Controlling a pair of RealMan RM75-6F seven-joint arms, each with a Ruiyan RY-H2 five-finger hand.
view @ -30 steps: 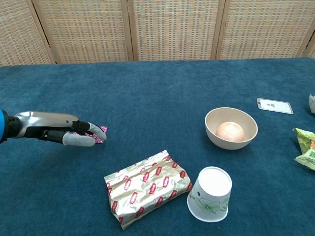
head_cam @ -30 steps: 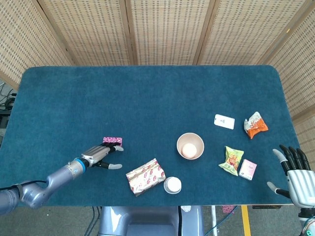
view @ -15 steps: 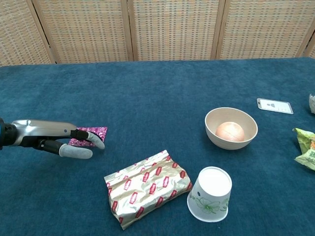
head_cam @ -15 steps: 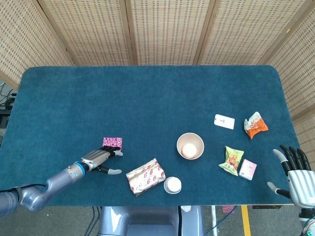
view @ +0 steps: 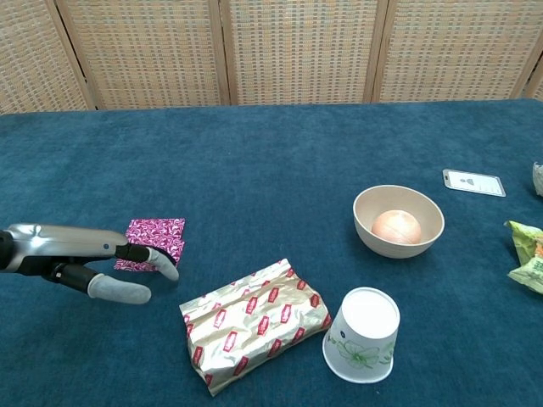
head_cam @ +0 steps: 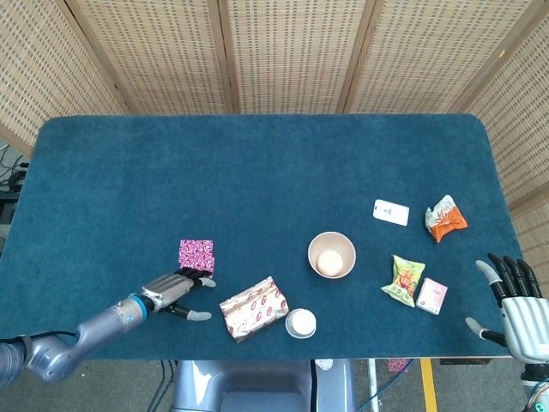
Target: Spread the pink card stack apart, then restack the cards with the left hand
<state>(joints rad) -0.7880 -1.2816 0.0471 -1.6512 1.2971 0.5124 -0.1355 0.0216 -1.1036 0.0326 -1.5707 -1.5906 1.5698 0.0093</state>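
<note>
The pink patterned card stack (head_cam: pixel 196 255) (view: pixel 153 242) lies flat on the blue table cloth at the left front. My left hand (head_cam: pixel 176 292) (view: pixel 93 259) lies just in front of the stack, fingers stretched out flat, their tips on the top card's near part; it holds nothing. My right hand (head_cam: pixel 513 305) shows only in the head view, at the table's front right corner, fingers spread and empty.
A gold-and-red snack packet (view: pixel 254 322) lies right of my left hand, with an upturned paper cup (view: pixel 363 334) beside it. A bowl with a round object (view: pixel 398 222) stands mid-table. A white card (head_cam: pixel 390 212) and snack bags (head_cam: pixel 408 280) lie at the right.
My left hand has drawn back toward the front edge, sliding the top pink card partly off the stack. The right hand has not moved.
</note>
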